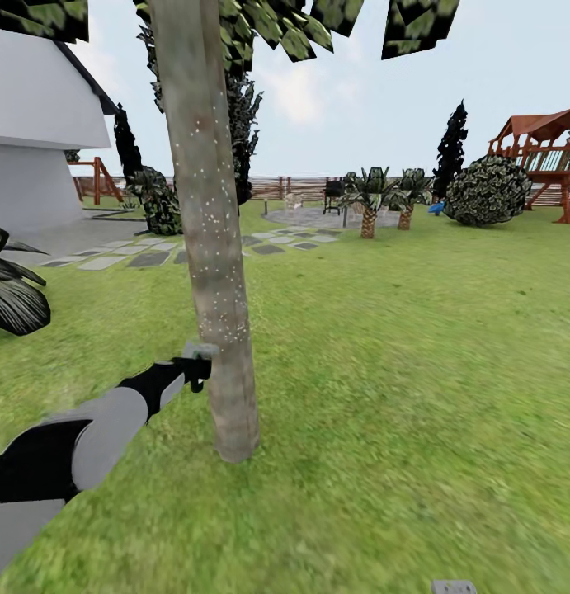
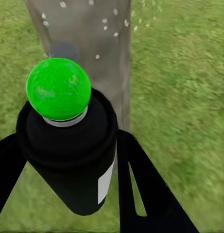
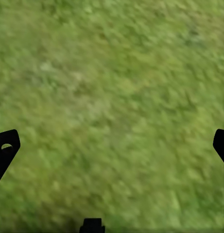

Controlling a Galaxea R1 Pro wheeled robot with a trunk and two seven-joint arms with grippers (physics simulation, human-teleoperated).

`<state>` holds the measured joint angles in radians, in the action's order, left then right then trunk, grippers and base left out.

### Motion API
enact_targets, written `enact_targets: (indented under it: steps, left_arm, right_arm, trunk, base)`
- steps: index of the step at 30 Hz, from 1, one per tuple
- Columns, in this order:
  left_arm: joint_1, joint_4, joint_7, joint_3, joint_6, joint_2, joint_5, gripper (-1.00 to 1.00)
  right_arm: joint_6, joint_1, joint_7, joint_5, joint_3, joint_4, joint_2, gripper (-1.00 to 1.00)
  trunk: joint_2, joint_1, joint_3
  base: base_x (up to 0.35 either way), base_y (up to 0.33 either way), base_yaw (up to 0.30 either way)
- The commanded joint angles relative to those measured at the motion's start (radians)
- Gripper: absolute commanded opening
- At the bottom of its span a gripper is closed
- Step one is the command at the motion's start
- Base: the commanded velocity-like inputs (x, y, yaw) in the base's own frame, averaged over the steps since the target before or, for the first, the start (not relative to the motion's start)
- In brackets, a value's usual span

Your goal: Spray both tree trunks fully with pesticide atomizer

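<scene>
Beside the trunk [image 1: 209, 247], low down, my left gripper [image 1: 198, 369] clamps the atomizer [image 2: 68, 145]; its green cap [image 2: 58, 89] shows clearly from the left wrist, facing white-flecked bark. From the head it's a blur. My right fingers [image 3: 6, 148] are spread wide over grass [image 3: 112, 97], cut off at the edges

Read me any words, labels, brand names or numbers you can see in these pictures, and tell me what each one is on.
None can be read.
The pesticide atomizer in the left gripper carries a pale label patch; no print shows on it.
The tree trunk bears only white specks, no lettering.
</scene>
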<state>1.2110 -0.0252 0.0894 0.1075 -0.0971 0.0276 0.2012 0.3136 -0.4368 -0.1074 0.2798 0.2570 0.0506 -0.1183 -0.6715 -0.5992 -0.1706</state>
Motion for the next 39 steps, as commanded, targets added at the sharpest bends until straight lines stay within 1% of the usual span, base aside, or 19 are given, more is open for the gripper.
enact_targets:
  steps: [1,6,7,8,11,14,18,28,39]
  left_arm:
    - [-0.012,-0.002,0.004,0.008,-0.005,0.000,0.011,-1.00]
    - [-0.071,-0.001,0.004,0.010,-0.003,-0.007,0.007,-1.00]
    - [-0.079,-0.001,0.004,0.010,-0.002,-0.008,-0.002,-1.00]
    - [-0.088,-0.002,0.004,0.010,0.004,-0.008,-0.018,-1.00]
    - [-0.117,-0.002,0.004,0.011,0.060,-0.009,-0.072,-1.00]
    - [-0.127,-0.002,0.004,0.011,0.085,-0.008,-0.091,-1.00]
    - [-0.130,-0.002,0.005,0.011,0.091,-0.008,-0.097,-1.00]
    - [-0.131,-0.002,0.009,0.011,0.088,-0.009,-0.098,-1.00]
    - [-0.131,-0.002,0.010,0.011,0.086,-0.009,-0.098,-1.00]
  right_arm:
    - [0.007,-0.002,-0.008,0.011,0.005,0.005,0.000,1.00]
    - [0.007,-0.002,-0.008,0.012,0.005,0.003,0.000,1.00]
    - [0.007,-0.002,-0.008,0.012,0.005,0.003,0.000,1.00]
    - [0.007,-0.002,-0.008,0.012,0.005,0.003,0.000,1.00]
    - [0.007,-0.002,-0.008,0.012,0.005,0.003,0.000,1.00]
    - [0.007,-0.002,-0.008,0.012,0.005,0.004,0.000,1.00]
    - [0.007,-0.002,-0.008,0.012,0.005,0.004,0.000,1.00]
    - [0.007,-0.002,-0.008,0.012,0.005,0.004,0.000,1.00]
    - [0.007,-0.002,-0.009,0.012,0.006,0.005,0.000,1.00]
  trunk:
    - [-0.001,0.000,-0.002]
    - [-0.001,0.000,-0.002]
    - [-0.001,0.000,-0.002]
    - [-0.001,0.000,-0.002]
    - [-0.001,0.000,-0.002]
    - [-0.001,0.000,-0.002]
    - [-0.001,0.000,-0.002]
    - [-0.001,0.000,-0.002]
    - [-0.001,0.000,-0.002]
  base:
    - [0.000,0.000,0.000]
    - [0.000,0.003,0.000]
    - [0.000,0.094,0.000]
    - [0.000,0.183,0.000]
    - [0.000,0.272,0.000]
    - [0.005,0.323,0.000]
    - [0.078,0.337,0.000]
    - [0.056,0.345,-0.018]
    - [0.001,0.350,-0.270]
